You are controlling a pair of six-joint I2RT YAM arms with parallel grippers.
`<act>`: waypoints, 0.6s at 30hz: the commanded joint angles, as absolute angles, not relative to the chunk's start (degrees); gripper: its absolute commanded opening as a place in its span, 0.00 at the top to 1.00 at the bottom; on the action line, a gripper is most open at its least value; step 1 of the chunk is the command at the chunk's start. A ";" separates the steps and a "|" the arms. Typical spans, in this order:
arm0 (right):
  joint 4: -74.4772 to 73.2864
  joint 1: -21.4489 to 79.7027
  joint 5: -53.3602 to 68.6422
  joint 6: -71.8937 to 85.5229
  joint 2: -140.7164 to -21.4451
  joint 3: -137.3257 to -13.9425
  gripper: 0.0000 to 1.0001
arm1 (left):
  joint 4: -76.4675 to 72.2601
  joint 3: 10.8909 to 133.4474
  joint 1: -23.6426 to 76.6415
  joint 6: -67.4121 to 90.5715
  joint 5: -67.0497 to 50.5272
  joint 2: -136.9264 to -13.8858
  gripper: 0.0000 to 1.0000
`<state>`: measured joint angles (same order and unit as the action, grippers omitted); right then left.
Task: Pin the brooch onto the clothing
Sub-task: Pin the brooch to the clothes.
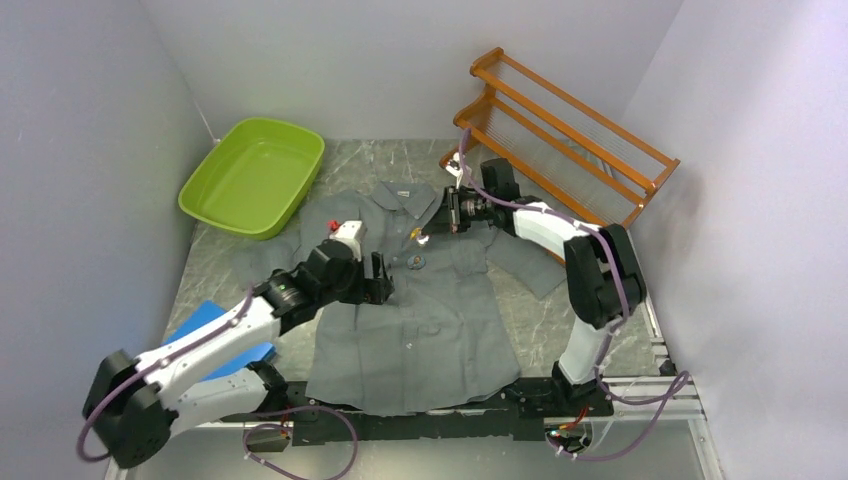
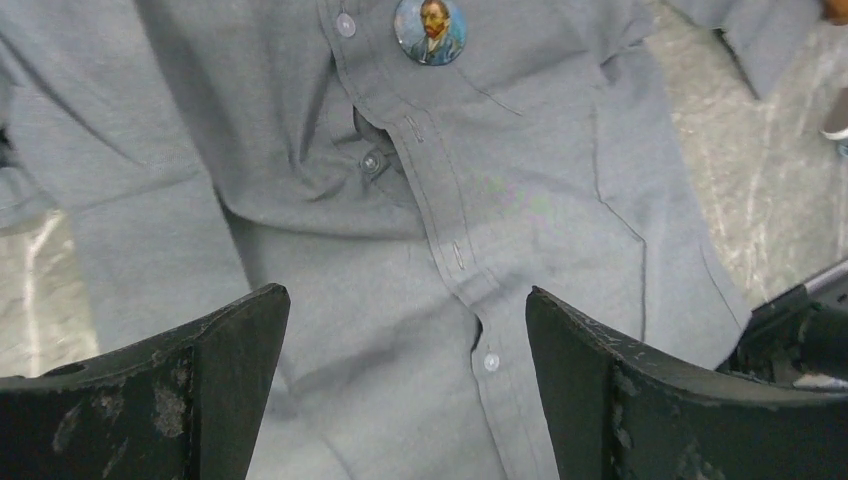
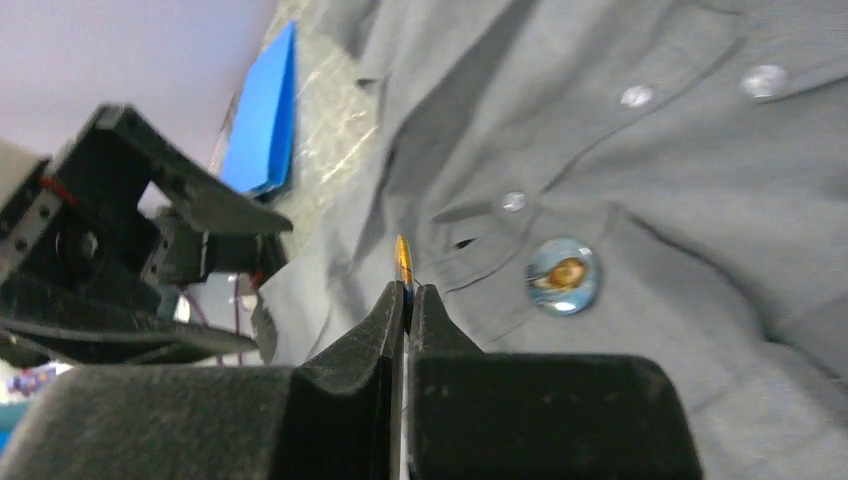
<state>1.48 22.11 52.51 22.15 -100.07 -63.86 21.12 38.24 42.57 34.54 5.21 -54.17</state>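
Nearest the arm bases, the shirt (image 1: 400, 340) lies flat on the worktop (image 1: 530, 320), front up, with most of its buttons done. The left pincer (image 2: 403, 300) hangs low over the placket with its jaws spread wide and nothing between them.

A bit further up, a round portrait badge sits on the chest just beside the button line. It looks placed, but I honestly can't tell whether the pin is through the cloth.

Just past it, the right pincer (image 3: 405, 300) is clamped tight on a thin gold sliver (image 3: 403, 258). It's edge-on and too small to say what it is.

At the back are a green tub (image 1: 255, 175) and a wooden rack (image 1: 585, 105).

My read: not done yet. What's left is probably putting that gold piece, whatever it is, onto the shirt and backing the arms away.
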 commanded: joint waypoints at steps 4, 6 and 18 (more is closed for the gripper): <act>-11.00 20.48 49.96 19.58 -111.72 -75.42 1.00 | 4.31 37.76 41.49 36.96 1.87 -69.27 0.07; -13.10 20.48 49.26 18.68 -114.01 -77.77 1.00 | 2.13 37.35 41.28 37.18 1.55 -72.28 0.07; -4.20 20.54 53.73 20.08 -118.21 -76.13 1.00 | -4.35 32.94 40.17 41.73 2.40 -82.25 0.10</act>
<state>-10.81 20.32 50.61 19.55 -117.43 -76.64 -1.93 33.71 40.32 39.16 1.89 -80.31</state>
